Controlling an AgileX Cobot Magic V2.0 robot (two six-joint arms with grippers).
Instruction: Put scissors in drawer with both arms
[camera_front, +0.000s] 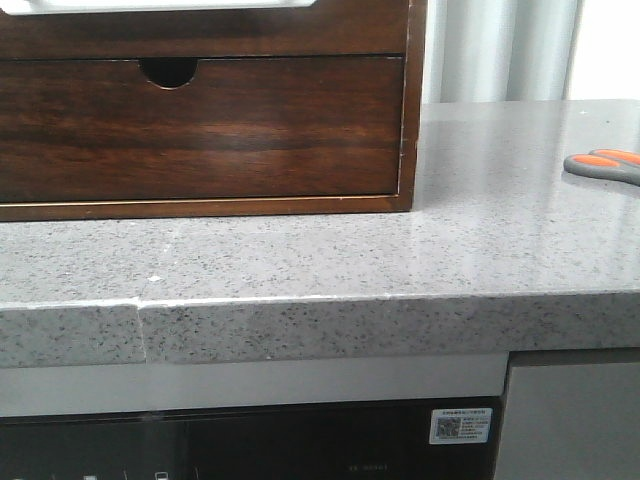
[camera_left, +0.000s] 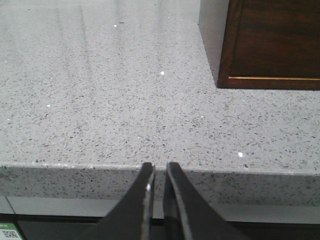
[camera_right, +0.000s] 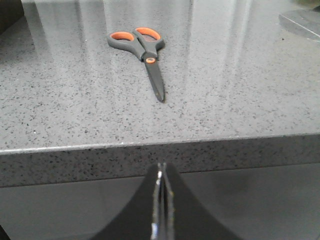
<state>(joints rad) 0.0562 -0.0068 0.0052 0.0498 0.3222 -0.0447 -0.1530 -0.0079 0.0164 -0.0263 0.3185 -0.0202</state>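
The scissors, grey with orange-lined loops, lie flat on the speckled counter with the blades closed. In the front view they show only at the far right edge. The drawer is the lower dark brown front of the wooden cabinet, closed, with a half-round notch in its top edge. My right gripper is shut and empty, low in front of the counter's edge, in line with the scissors' tip. My left gripper is shut and empty but for a thin slit, at the counter's front edge, left of the cabinet corner. Neither gripper shows in the front view.
An upper front with a white cut-out sits above the task drawer. The grey stone counter has a seam in its front edge. A dark appliance with a QR sticker is below. A grey object lies beyond the scissors.
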